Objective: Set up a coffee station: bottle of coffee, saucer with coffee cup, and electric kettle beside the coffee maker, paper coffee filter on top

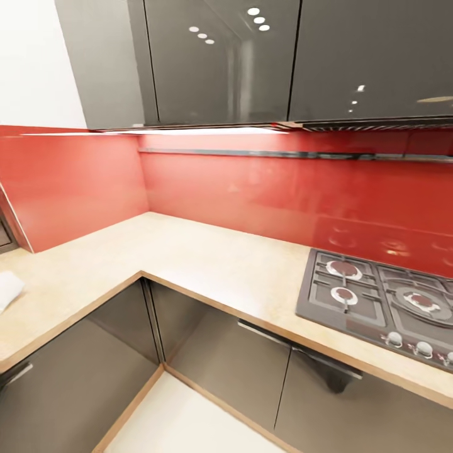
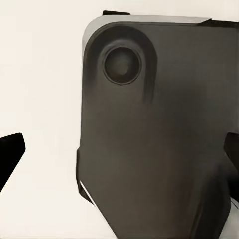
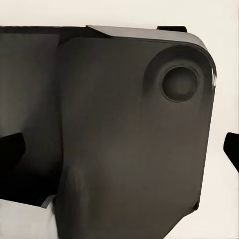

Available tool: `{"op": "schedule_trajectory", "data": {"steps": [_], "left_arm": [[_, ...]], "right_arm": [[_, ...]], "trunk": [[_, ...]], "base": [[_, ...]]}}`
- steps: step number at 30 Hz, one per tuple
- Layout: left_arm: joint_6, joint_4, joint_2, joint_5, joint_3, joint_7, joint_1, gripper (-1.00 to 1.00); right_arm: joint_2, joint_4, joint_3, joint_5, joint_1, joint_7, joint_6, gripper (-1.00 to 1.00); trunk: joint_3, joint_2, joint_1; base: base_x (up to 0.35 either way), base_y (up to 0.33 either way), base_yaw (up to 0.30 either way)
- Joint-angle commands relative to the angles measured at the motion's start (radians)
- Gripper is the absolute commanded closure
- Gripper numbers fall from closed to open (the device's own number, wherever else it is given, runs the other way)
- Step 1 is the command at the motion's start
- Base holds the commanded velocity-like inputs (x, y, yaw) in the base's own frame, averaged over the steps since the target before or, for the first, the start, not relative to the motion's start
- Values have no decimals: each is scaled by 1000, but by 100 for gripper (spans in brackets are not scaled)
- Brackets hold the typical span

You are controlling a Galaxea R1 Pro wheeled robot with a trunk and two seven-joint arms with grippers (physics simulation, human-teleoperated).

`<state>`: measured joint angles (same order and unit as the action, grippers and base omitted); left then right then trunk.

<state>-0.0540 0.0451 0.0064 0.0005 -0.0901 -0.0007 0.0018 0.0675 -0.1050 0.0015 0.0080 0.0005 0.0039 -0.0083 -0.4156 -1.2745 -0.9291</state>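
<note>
Down at the wrists, each camera looks along its fingers at a big dark grey rounded body, apparently part of the robot itself, with a round recessed socket near one corner. In the left wrist view the left gripper (image 2: pixel 119 154) shows just as black fingertips (image 2: pixel 11 152) poking in at opposite edges, set wide apart with nothing between them but that grey housing (image 2: pixel 149 139) behind. The right gripper (image 3: pixel 119 149) is the same story: dark fingertips (image 3: pixel 10 149) at either edge, spread apart and holding nothing, the grey housing (image 3: pixel 134 139) behind them and pale floor beyond. Moving out to the room, the head camera faces an inside corner of the kitchen countertop (image 1: pixel 207 258), a light tan speckled wood-look worktop that runs in an L, with a thin brown edge strip and glossy dark grey cabinet fronts (image 1: pixel 233 365) underneath. A dark grey gas hob (image 1: pixel 384 308) is let into the worktop at the right, its burners and front knobs visible. A glossy red backsplash (image 1: pixel 251 189) rises behind on both walls, crossed by a slim metal rail, and dark grey wall cabinets (image 1: pixel 251 56) hang above, reflecting ceiling spotlights. At the far left edge something small and white (image 1: pixel 9 288) lies on the worktop, cut off by the frame; I cannot tell what it is. The floor (image 1: pixel 182 421) in the corner is pale.
</note>
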Motion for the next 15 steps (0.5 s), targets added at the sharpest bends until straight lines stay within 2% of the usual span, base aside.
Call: {"op": "schedule_trajectory", "data": {"steps": [1,10,15], "left_arm": [[-2,1,0,2,-8,1,0,-100],[-1,1,3,5,-11,4,0,-100],[-1,0,-2,8,-11,3,1,-100]], "right_arm": [[0,-2,0,1,0,0,-1,-100],[0,-7,0,1,0,-1,-1,-100],[0,-7,0,2,0,-1,-1,-100]], "trunk": [[-1,0,0],[-1,0,0],[-1,0,0]], "base": [[0,-266,275],[0,-263,279],[0,-66,281]]}}
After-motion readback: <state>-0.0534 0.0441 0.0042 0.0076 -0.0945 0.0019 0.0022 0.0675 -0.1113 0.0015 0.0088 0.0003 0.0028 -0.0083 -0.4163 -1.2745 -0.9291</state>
